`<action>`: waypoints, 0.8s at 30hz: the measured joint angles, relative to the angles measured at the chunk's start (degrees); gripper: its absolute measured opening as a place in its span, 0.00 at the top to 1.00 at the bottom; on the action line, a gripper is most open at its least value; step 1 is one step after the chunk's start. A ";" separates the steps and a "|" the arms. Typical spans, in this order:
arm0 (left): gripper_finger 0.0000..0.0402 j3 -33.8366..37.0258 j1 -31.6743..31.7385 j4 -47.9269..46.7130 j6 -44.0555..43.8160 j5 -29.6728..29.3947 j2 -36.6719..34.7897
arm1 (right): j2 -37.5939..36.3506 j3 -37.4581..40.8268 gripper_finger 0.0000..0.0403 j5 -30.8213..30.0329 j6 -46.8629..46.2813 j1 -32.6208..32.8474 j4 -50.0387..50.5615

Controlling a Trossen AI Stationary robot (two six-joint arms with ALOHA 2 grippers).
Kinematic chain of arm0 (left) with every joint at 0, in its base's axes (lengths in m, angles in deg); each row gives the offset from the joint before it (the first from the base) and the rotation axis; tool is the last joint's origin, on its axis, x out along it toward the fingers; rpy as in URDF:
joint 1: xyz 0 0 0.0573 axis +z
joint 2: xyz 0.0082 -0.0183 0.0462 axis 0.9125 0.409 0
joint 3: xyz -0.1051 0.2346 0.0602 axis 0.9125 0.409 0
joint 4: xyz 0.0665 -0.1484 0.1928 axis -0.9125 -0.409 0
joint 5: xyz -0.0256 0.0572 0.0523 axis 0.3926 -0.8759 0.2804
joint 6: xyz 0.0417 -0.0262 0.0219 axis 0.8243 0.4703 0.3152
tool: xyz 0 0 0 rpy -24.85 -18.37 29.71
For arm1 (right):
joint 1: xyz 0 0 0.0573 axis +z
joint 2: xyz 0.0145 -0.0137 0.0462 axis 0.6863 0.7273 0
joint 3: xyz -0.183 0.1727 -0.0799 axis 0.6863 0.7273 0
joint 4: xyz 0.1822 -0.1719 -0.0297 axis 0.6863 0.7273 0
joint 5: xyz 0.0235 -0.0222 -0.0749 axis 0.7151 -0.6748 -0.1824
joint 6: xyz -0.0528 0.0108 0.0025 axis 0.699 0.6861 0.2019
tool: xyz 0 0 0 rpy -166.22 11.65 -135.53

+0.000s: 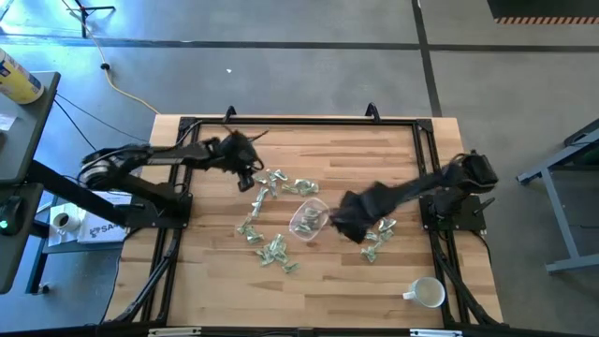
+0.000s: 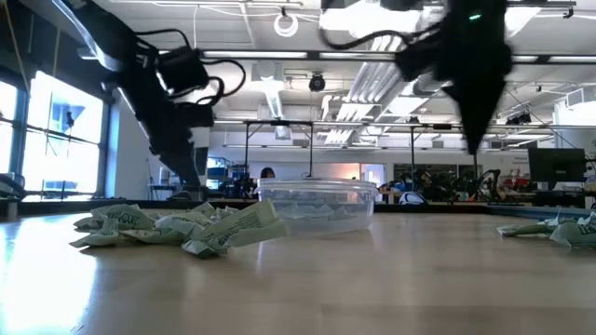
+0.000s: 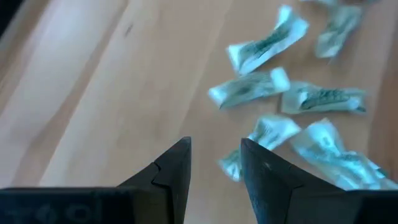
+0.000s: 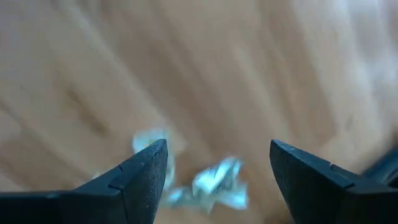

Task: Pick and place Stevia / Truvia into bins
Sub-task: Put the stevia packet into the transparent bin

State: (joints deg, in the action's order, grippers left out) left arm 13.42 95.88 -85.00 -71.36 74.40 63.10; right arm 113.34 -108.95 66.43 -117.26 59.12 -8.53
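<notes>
Pale green and white Stevia / Truvia packets lie scattered flat on the wooden table: a cluster (image 1: 284, 183) at the middle, more (image 1: 267, 245) toward the near side, and a few (image 1: 379, 234) on the right. The clear bin (image 1: 309, 220) stands among them with some packets inside (image 2: 317, 207). My left gripper (image 3: 214, 155) hovers open over bare wood at the far-left edge of the middle cluster (image 3: 273, 93). My right gripper (image 4: 217, 155) hangs wide open, pointing down, just right of the bin (image 1: 348, 223), above a few packets (image 4: 214, 183). Nothing is between either pair of fingers.
A white handled mug (image 1: 429, 293) stands at the near right corner. A dark frame (image 1: 299, 122) runs around the table's edges. Bare wood lies along the near edge and at the far middle (image 1: 318, 145).
</notes>
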 joint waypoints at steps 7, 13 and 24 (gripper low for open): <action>0.57 -2.41 -0.26 -0.91 12.14 9.84 1.95 | -7.77 8.94 0.32 -1.19 -22.28 9.79 -4.00; 0.57 -2.41 -1.19 -3.32 14.57 8.87 2.51 | -7.93 13.49 0.32 -1.77 -22.53 12.49 -8.86; 0.57 -2.37 -1.68 -1.17 16.13 6.49 10.01 | -7.87 19.28 0.32 -2.84 -20.19 9.67 -11.95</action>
State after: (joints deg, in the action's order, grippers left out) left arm 11.05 94.20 -86.17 -55.23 80.89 73.11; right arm 105.47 -89.67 63.58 -137.45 68.79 -20.48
